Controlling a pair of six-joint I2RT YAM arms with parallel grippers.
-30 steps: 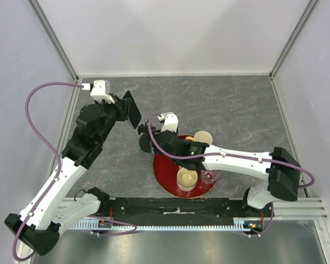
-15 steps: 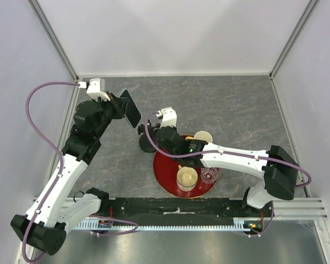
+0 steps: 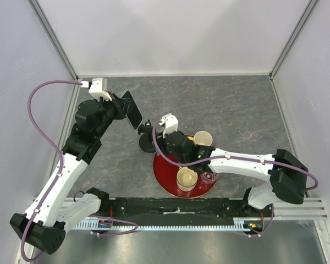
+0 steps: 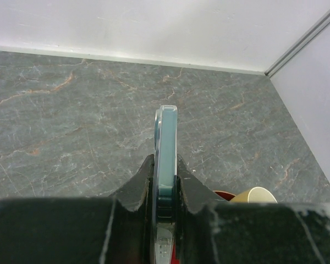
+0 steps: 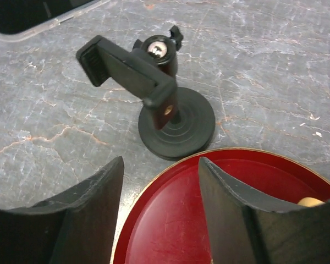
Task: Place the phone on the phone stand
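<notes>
My left gripper (image 3: 127, 108) is shut on the phone (image 3: 133, 109) and holds it on edge above the table, left of and behind the phone stand (image 3: 148, 138). In the left wrist view the phone (image 4: 166, 137) shows edge-on between my fingers (image 4: 138, 184). The black stand stands on the table just off the red tray's left rim. In the right wrist view its disc base (image 5: 179, 127) and clamp cradle (image 5: 126, 69) lie just ahead of my right gripper (image 5: 160, 162). The right gripper is open and empty over the tray's edge, apart from the stand. The phone's corner (image 5: 38, 14) shows at top left.
A round red tray (image 3: 164, 171) lies at the front centre. It holds a beige cup (image 3: 203, 137) at the back, another cup (image 3: 187, 179) at the front and a small clear glass (image 3: 210, 176). White walls enclose the grey table on three sides.
My right gripper has turned a little beside the stand, but has hardly moved from its place. My left gripper still holds the phone in nearly the same place.
</notes>
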